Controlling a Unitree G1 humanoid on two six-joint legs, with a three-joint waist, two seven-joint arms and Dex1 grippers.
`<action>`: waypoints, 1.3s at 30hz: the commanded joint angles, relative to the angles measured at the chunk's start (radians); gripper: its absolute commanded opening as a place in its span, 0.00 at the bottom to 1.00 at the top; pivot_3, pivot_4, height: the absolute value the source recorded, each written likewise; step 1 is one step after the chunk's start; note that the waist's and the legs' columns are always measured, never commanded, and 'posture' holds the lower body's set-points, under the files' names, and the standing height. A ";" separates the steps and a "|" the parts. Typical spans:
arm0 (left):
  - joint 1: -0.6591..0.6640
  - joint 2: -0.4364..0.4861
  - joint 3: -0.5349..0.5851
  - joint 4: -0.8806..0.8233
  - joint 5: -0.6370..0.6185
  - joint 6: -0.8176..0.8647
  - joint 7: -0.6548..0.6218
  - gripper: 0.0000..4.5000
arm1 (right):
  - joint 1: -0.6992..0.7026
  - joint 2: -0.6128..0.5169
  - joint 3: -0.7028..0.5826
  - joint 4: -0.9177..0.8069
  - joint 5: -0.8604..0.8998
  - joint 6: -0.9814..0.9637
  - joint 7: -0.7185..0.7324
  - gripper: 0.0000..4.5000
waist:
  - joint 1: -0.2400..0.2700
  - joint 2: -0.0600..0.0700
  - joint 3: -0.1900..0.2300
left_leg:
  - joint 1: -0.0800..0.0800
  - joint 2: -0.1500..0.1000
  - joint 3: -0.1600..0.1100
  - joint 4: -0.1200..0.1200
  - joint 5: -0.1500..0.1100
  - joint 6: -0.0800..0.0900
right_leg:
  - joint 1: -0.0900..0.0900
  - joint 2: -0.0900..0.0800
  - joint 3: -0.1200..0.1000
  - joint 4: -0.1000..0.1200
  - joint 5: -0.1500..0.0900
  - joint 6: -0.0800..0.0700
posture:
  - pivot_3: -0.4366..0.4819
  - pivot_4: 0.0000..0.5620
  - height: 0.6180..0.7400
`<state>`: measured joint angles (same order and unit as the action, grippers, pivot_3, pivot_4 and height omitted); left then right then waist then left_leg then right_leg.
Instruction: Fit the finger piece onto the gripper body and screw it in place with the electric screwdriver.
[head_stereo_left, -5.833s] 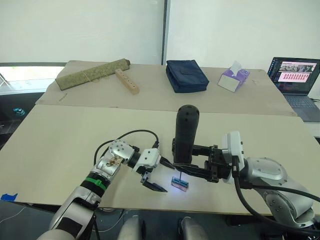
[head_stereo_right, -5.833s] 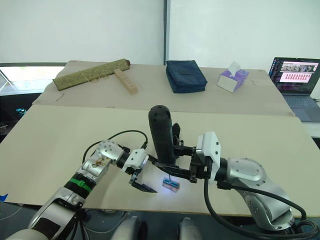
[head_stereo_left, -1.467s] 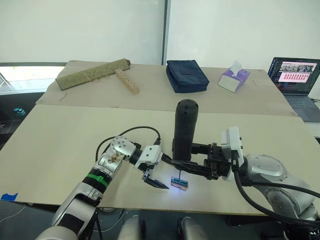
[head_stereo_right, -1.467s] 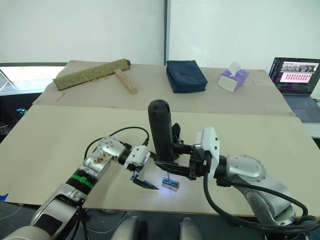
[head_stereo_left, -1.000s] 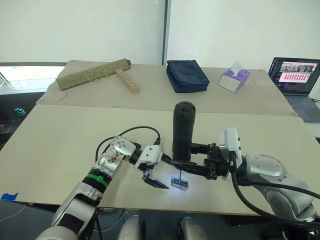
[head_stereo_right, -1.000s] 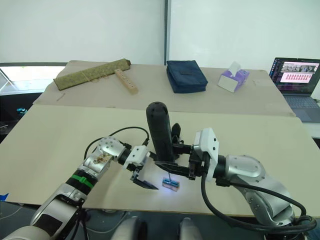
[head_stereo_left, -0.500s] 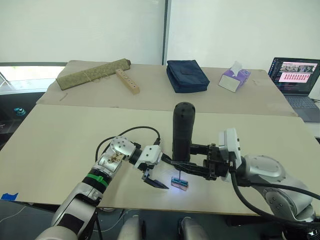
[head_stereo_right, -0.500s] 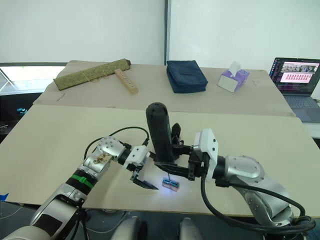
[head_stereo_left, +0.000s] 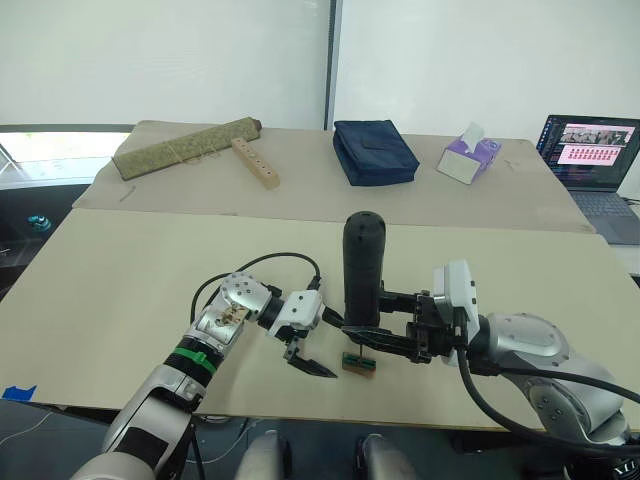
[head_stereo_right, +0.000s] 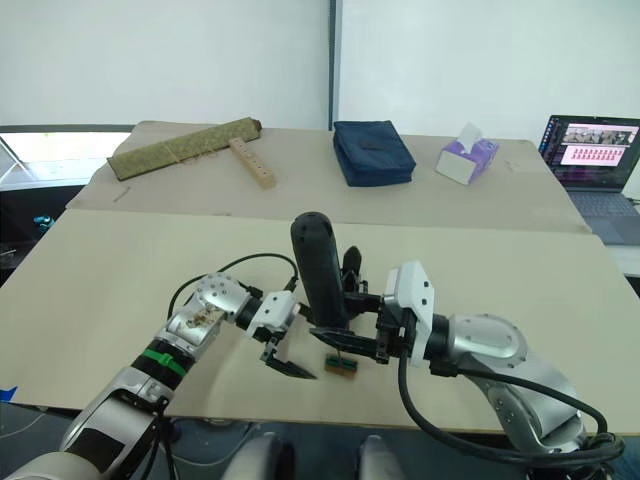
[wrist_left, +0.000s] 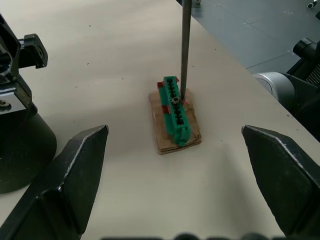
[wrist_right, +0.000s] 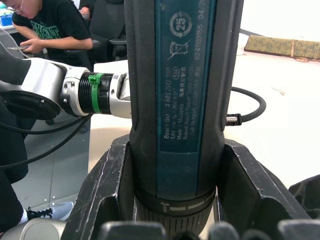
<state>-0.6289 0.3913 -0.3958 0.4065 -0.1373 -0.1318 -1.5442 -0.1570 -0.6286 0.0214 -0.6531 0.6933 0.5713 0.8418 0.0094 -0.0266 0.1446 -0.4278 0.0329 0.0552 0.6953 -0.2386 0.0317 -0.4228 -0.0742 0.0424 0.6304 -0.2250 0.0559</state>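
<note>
My right gripper (head_stereo_left: 366, 336) is shut on the electric screwdriver (head_stereo_left: 362, 268), a thick black cylinder held upright near the table's front edge. Its thin metal bit (wrist_left: 185, 45) is beside a screw in the small green-and-brown block (wrist_left: 175, 117) lying on the table. Just left of that block, my left gripper (head_stereo_left: 322, 345) is open and holds nothing, its black fingers (wrist_left: 65, 185) pointing toward the block. The gripper body (wrist_left: 20, 145), black with a round base, stands just behind the screwdriver (head_stereo_right: 350, 268). The finger piece is out of view.
On the far table lie a rolled green mat (head_stereo_left: 185, 146), a wooden block with holes (head_stereo_left: 254, 162), a navy pouch (head_stereo_left: 373, 152) and a tissue box (head_stereo_left: 466, 158). A laptop (head_stereo_left: 590, 160) stands at the far right. A seated person (wrist_right: 45, 25) is beyond the table.
The screwdriver has sunk a little lower over the block. The bluish-white light on the block has gone out. My left gripper has stayed put.
</note>
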 joint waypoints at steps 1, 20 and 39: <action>-0.018 0.003 0.013 -0.013 -0.008 -0.011 -0.002 1.00 | -0.016 0.002 -0.042 -0.045 0.065 -0.003 -0.006 0.42 | 0.000 0.000 0.000 | 0.000 0.000 0.000 0.000 0.000 0.000 | 0.000 0.000 0.000 0.000 0.000 0.000 | 0.48 0.27 0.99; -0.018 -0.003 0.012 -0.012 -0.006 -0.015 0.003 1.00 | -0.052 -0.009 -0.033 -0.021 0.057 -0.023 -0.032 0.42 | 0.000 0.000 0.000 | 0.000 0.000 0.000 0.000 0.000 0.000 | 0.000 0.000 0.000 0.000 0.000 0.000 | 0.48 0.27 0.99; -0.016 0.000 0.013 -0.019 -0.010 -0.009 0.000 1.00 | -0.040 0.000 -0.021 -0.022 0.046 -0.026 -0.023 0.42 | 0.000 0.000 0.000 | 0.000 0.000 0.000 0.000 0.000 0.000 | 0.000 0.000 0.000 0.000 0.000 0.000 | 0.48 0.27 0.99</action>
<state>-0.6289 0.3907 -0.3957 0.4065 -0.1373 -0.1319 -1.5425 -0.1867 -0.6330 0.0208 -0.6397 0.7195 0.5742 0.8085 0.0093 -0.0266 0.1446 -0.4278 0.0330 0.0552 0.6953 -0.2386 0.0317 -0.4228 -0.0742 0.0424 0.6304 -0.2250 0.0559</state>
